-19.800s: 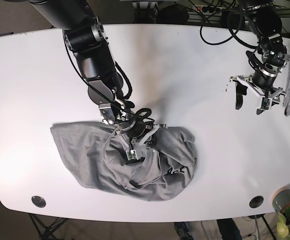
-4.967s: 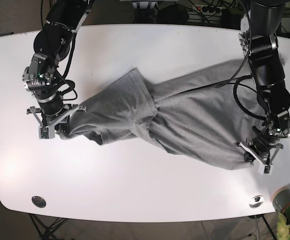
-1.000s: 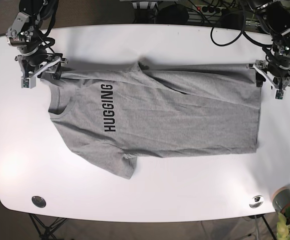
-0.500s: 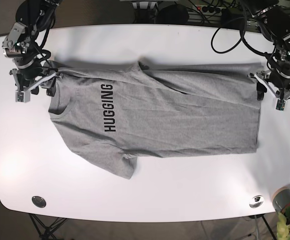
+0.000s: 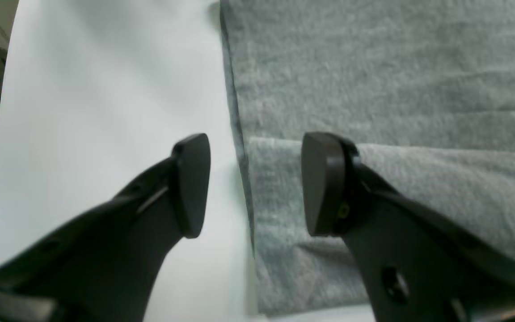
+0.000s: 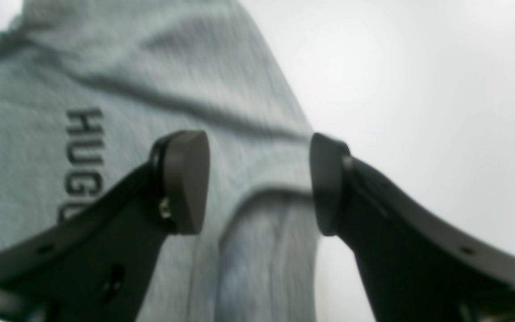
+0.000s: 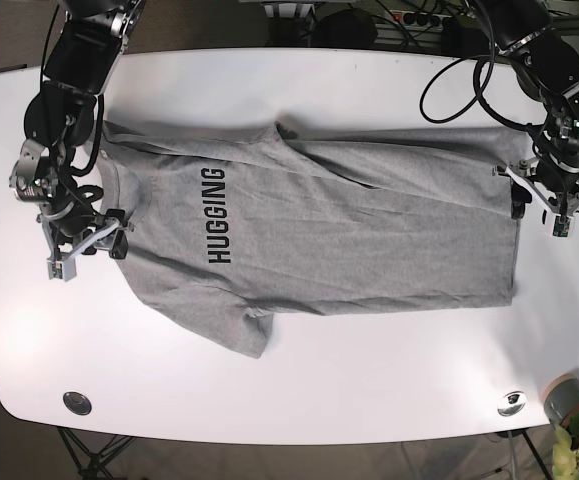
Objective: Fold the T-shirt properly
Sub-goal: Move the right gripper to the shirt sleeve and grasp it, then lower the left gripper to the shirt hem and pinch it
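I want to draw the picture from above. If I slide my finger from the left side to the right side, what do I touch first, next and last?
right gripper → HUGGING lettering on the T-shirt → left gripper

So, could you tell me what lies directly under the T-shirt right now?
Only the white table shows around the T-shirt, which lies spread on it with its lettering up. Whatever is beneath the cloth is covered.
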Robot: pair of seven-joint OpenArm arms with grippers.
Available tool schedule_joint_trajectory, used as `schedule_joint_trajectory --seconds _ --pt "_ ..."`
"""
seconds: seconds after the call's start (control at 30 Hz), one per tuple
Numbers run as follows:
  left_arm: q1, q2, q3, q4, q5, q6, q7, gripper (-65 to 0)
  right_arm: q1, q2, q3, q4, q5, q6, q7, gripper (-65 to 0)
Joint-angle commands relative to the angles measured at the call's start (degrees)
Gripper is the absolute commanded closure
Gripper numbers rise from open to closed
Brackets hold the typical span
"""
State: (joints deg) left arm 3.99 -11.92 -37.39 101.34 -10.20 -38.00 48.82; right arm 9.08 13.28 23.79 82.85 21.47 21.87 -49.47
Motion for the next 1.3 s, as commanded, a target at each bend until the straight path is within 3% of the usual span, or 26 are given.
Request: schedule_joint_trajectory --seconds 0.0,0.2,0.33,0.47,0.57,0.9,1.17,1.27 --pt "-0.2 -0.9 -0.2 0.8 -0.5 0.2 -0.9 -30.7 4.4 2.9 -3.2 -4.6 1.0 0.15 3.8 -34.6" --pt "0.5 -1.0 -0.4 0.7 -0.5 0.2 -0.9 -30.7 10.3 6.3 -6.4 -17.2 1.0 0.33 9.0 -34.6" --pt "0.5 -1.1 -0.5 0.6 -0.5 0.2 -0.9 -30.8 13.5 8.6 -10.8 -27.5 1.0 0.59 15.7 -34.7" --pt "0.5 -1.2 -0.5 -0.5 -0.5 0.2 -0.9 -31.1 15.1 9.1 -14.2 -33.4 1.5 0.68 18.9 -34.7" --pt "0.2 -1.3 -0.5 -1.9 -0.5 0.2 -0.9 -31.1 15.1 8.7 -14.3 -33.8 1.6 0.68 19.0 -34.7" --pt "-0.7 -2.4 -0.5 -2.6 -0.5 0.2 -1.0 -31.2 9.7 2.6 -14.3 -26.8 1.1 0.59 16.4 -34.7" --pt "-6.3 -4.5 -0.2 -8.4 0.5 0.3 -1.0 -31.2 8.7 1.4 -14.2 -25.3 1.1 0.15 16.2 -33.9" --pt "-10.6 -4.8 -0.1 -13.4 3.5 0.3 -1.0 -31.4 8.8 1.5 -14.2 -25.3 1.1 0.15 16.3 -26.2"
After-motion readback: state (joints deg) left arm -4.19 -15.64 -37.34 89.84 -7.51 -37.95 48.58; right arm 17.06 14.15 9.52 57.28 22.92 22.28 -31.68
